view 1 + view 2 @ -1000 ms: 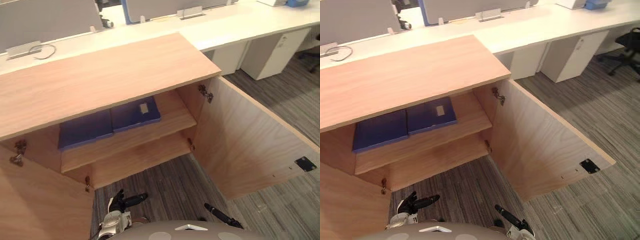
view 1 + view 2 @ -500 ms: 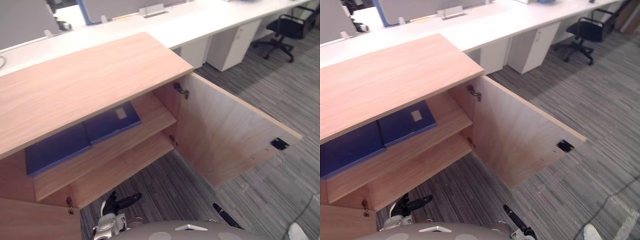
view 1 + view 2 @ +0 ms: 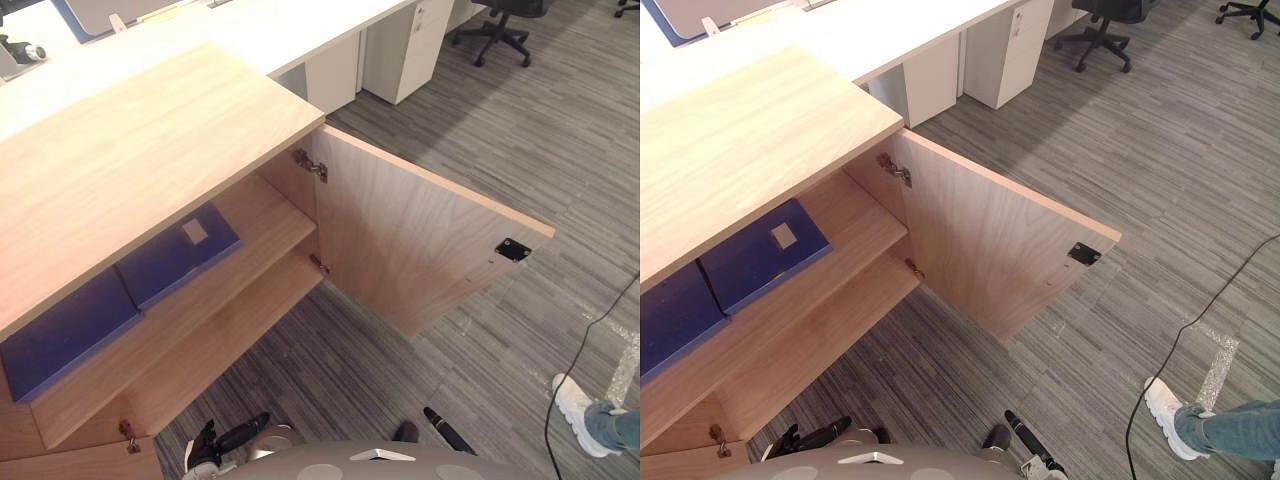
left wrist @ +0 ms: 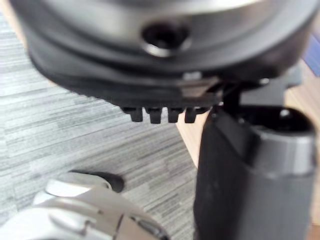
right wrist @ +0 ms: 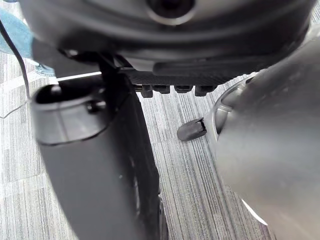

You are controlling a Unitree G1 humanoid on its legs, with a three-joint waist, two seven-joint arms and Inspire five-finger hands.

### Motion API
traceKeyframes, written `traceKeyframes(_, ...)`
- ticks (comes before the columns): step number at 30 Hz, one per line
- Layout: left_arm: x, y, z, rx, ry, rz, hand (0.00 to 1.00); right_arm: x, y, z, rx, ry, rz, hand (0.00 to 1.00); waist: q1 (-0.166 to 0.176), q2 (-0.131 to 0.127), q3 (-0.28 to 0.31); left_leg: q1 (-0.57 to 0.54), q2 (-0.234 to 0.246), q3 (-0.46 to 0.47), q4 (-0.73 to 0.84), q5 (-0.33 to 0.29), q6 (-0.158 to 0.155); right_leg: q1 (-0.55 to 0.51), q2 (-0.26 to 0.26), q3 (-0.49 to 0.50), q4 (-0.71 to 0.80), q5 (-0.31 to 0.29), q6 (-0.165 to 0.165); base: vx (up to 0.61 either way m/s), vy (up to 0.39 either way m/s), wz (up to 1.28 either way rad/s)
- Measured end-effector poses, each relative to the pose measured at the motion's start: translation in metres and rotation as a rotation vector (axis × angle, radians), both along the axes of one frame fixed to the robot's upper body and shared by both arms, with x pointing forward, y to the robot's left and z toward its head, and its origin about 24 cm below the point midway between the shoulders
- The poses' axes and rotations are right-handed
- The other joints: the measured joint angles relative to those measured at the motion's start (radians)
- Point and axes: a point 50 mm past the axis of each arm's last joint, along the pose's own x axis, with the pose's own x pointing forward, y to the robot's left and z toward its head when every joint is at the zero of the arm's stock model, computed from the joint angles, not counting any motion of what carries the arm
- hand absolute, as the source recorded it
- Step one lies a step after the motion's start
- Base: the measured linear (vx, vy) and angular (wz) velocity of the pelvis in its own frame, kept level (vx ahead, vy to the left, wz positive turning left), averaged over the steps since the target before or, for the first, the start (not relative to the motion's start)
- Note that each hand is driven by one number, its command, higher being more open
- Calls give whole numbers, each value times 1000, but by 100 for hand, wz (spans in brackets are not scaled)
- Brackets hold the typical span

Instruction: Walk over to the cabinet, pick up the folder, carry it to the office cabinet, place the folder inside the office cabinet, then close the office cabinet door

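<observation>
Blue folder (image 3: 176, 258) lies flat near the shelf's (image 3: 270, 205) right end: probably stiff, light, best pinched by its front edge; left hand (image 3: 235, 437) and right hand (image 3: 445, 430) hang slack, empty.

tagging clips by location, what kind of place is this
Most likely an open-plan office: a long white desk with drawer pedestals under it, a black swivel chair on grey striped carpet, and a low wooden cabinet, door open, with blue folders on its shelf.

The left hand (image 3: 236, 437) and right hand (image 3: 446, 431) are dark.
</observation>
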Motion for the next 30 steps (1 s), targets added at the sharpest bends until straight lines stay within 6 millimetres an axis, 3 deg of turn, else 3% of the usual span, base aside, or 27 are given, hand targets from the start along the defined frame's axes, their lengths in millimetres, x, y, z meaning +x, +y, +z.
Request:
traceKeyframes(9, -1, -1, -1, 6, 16, -8, 100, 2, 0, 0, -3, -2, 1, 100, -19, 8, 6, 54, -23, -23, -16, -2, -2, 52, -11, -1, -7, 5, 7, -17, 20, 2)
traceKeyframes(13, -2, -3, -1, 2, 19, -19, 100, 4, -1, 1, -7, -6, 1, 100, -20, 16, 19, 66, -1, -21, 25, -14, -17, 76, 5, 10, -7, 4, 3, -61, -27, -7)
traceKeyframes(16, -2, -3, -1, -7, 15, -4, 100, 7, -4, 2, -21, -8, 18, 100, -20, 36, 23, 56, 49, -13, 117, -52, -33, 78, 42, 46, -7, -8, -19, -100, -51, -35)
traceKeyframes(18, -1, -3, -1, -7, 5, -1, 100, 11, -6, 3, -38, -20, 36, 100, -17, 38, 25, 6, 58, -79, 232, -60, -29, 60, 53, 96, -7, -17, -36, -116, -37, -61)
traceKeyframes(19, 0, -5, -1, -11, 2, -12, 100, 12, -9, 4, -52, -21, 47, 100, -14, 36, 29, -29, 50, -148, 287, -63, -27, 57, 54, 117, -7, -13, -43, -73, -15, -55)
traceKeyframes(20, 3, -9, -1, -21, -6, -36, 100, 13, -13, 5, -72, -21, 67, 100, -13, 53, 30, -47, 21, -263, 309, -96, -20, 45, 55, 145, -7, -10, -49, -45, 35, -57)
traceKeyframes(22, 6, -19, -2, -47, -11, -70, 100, 15, -25, 9, -111, -26, 77, 100, -13, 84, 33, -55, -47, -404, 252, -138, -22, 24, 55, 188, -7, 0, -52, -69, 162, -65)
traceKeyframes(23, 6, -22, -2, -59, -14, -75, 100, 14, -29, 10, -126, -23, 76, 100, -8, 97, 36, -55, -83, -454, 211, -147, 5, 13, 55, 211, -7, 12, -40, -50, 224, -62)
traceKeyframes(25, 2, -18, -2, -52, -2, -73, 100, 3, -27, 8, -122, 4, 75, 100, -9, 101, 32, -34, -105, -430, 174, -136, 16, 8, 41, 229, -6, 31, -19, 21, 125, -34)
traceKeyframes(26, 1, -17, -2, -50, -1, -72, 100, -1, -24, 7, -111, 15, 76, 100, -6, 89, 31, -31, -110, -422, 176, -133, 21, 6, 37, 238, -4, 38, -13, 68, 85, -29)
traceKeyframes(30, -7, -20, -4, -67, 22, -3, 100, -11, -23, 6, -110, 26, 37, 100, 5, 104, 30, -19, -118, -417, 166, -125, 25, -12, 35, 265, -1, 38, -13, 92, 46, -20)
